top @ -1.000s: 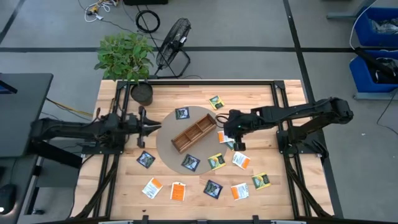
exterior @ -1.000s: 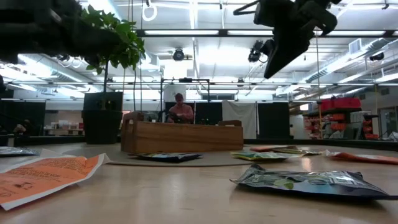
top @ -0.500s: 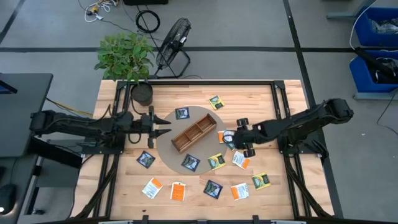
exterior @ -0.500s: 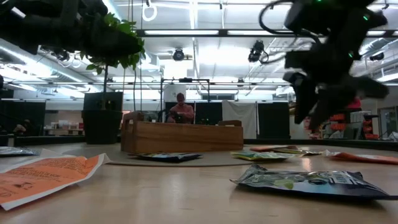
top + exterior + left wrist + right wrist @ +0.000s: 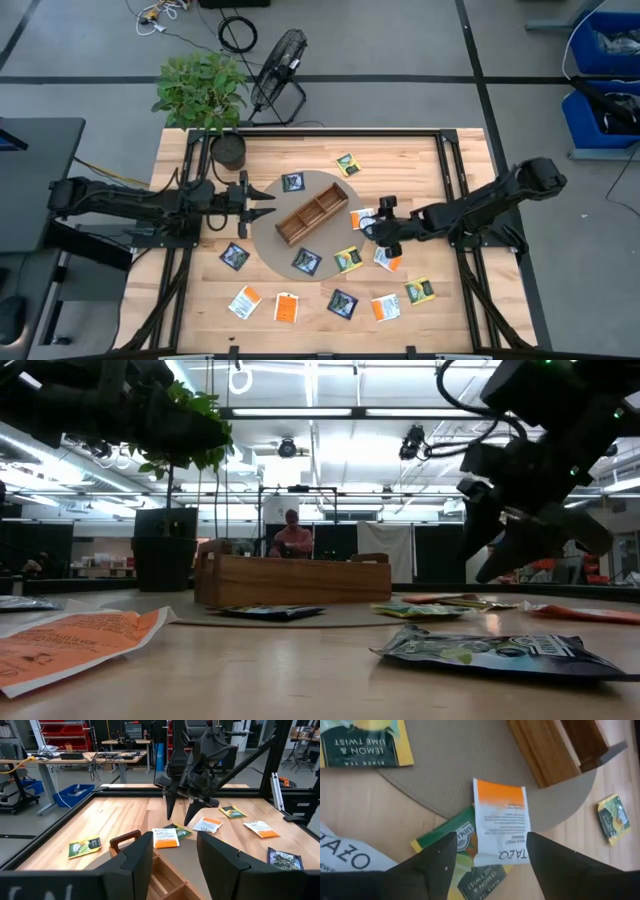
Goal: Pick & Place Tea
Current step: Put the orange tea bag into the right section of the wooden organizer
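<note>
High view, right gripper (image 5: 372,231): I am seeing it hanging just right of the wooden tray (image 5: 312,216), over an orange-and-white packet (image 5: 362,218) at the edge of the round grey mat (image 5: 268,245).
High view, left gripper (image 5: 268,201): I am seeing it waiting at the mat's left edge, fingers pointing toward the tray.
High view, tea: the other packets are lying scattered over the table (image 5: 200,290), most of them near and right of the tray, with two on its far side.
Low view, right gripper (image 5: 497,550): its fingers are standing apart above the table on the right, holding nothing.
Low view, tray (image 5: 292,580): it is sitting on the mat with a dark packet (image 5: 268,612) lying in front of it.
Left wrist view, left gripper (image 5: 172,857): I am looking past its parted fingers, with nothing between them.
Left wrist view, right gripper (image 5: 181,815): its two fingers are pointing down, spread, just above the orange-and-white packet (image 5: 165,838).
Right wrist view, packet (image 5: 501,821): the orange-and-white one is lying partly on the mat, overlapping a yellow-green packet (image 5: 465,857), between the open fingers (image 5: 435,865).
</note>
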